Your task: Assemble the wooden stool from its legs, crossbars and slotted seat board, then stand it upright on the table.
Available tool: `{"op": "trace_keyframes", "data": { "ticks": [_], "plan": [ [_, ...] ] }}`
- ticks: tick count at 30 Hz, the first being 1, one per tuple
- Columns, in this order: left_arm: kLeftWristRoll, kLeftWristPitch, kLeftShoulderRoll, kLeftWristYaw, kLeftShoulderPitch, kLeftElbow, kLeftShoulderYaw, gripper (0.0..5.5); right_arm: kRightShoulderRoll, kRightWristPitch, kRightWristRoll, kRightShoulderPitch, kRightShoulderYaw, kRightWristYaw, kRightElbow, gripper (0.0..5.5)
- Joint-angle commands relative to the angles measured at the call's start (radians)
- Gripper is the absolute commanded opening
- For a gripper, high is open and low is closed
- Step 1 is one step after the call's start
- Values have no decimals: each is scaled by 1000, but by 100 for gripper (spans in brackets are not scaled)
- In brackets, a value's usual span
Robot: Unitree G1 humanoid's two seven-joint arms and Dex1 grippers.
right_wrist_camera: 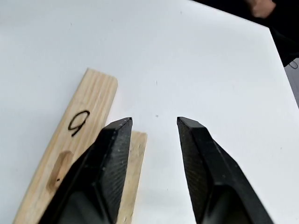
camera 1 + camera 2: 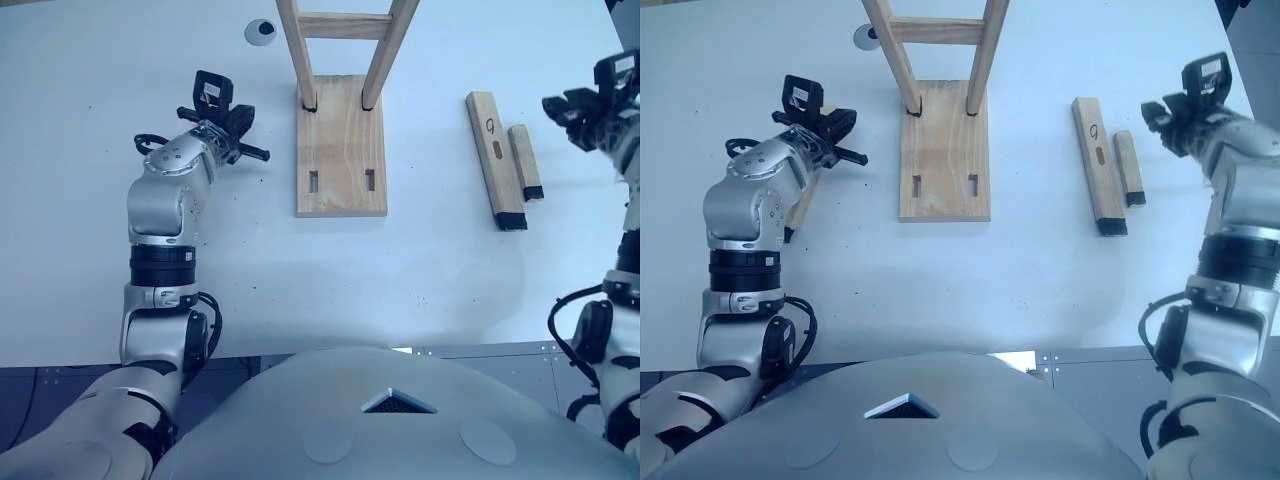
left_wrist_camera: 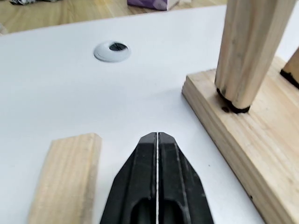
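The slotted seat board (image 2: 340, 150) lies flat mid-table. Two legs (image 2: 300, 50) stand in its far slots, joined by a crossbar (image 2: 345, 25); its near two slots are bare. My left gripper (image 3: 158, 135) is shut on nothing, just left of the board, its tips (image 2: 264, 155) pointing toward it. A wooden piece (image 3: 65, 177) lies beside that gripper, partly hidden under the left arm (image 2: 800, 205). To the right lie a loose leg marked 9 (image 2: 495, 160) and a short crossbar (image 2: 526, 162). My right gripper (image 1: 154, 122) hangs open just to the right of their far ends (image 2: 1152, 110).
A round cable grommet (image 2: 262, 31) sits in the white table (image 2: 420, 260) at the far left of the standing legs. The near half of the table is bare. The table's front edge runs close to my torso.
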Motion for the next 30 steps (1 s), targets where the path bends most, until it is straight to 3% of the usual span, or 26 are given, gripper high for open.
{"op": "trace_keyframes", "data": {
  "ticks": [1,16,23,25,30],
  "plan": [
    [0,25,17,12,15,-52,24,0,-55,86,39,70,10,48,-71,231],
    [1,59,6,9,28,-78,11,0,-54,118,72,203,49,21,-76,248],
    [-33,31,-14,32,0,-101,76,0,-59,168,104,292,73,49,-86,143],
    [-73,31,-29,28,-18,-121,110,0,-20,103,106,274,29,-12,-64,130],
    [-276,118,-76,18,-67,-266,219,65,90,-212,166,95,-156,-195,-91,130]
  ]
}}
